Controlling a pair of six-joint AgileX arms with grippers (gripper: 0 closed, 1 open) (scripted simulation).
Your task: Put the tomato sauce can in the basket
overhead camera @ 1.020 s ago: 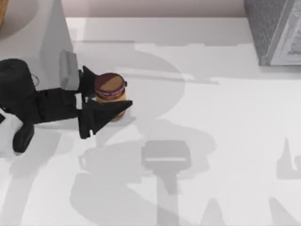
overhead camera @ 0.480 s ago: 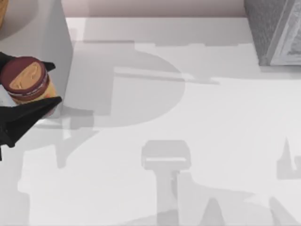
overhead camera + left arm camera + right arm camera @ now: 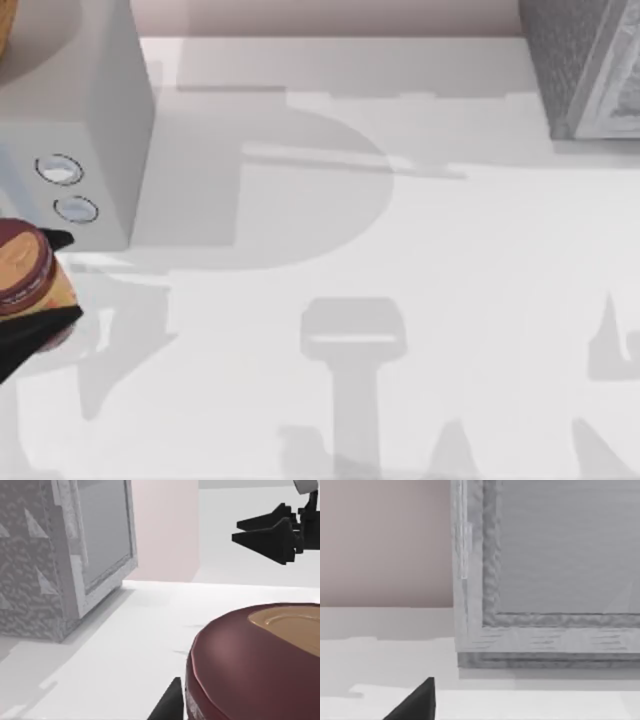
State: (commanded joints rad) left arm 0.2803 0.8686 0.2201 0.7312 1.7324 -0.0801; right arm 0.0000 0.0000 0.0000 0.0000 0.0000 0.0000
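Can (image 3: 22, 268) in transit: over the white tabletop (image 3: 420, 250), at its left edge beside a grey box (image 3: 95, 120), the left pincer (image 3: 30, 290) stood clamped on the tomato sauce tin, apparently lifted clear. The right pincer (image 3: 270, 530) hung idle farther off, fingers a little apart. With only the basket's edge in sight, the carry step seemingly called next for reaching it.

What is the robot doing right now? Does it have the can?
Left gripper at the table's left edge, jaws shut on the tomato sauce can. Can lifted, beside the grey box. Right gripper hangs idle. Nothing blocking.
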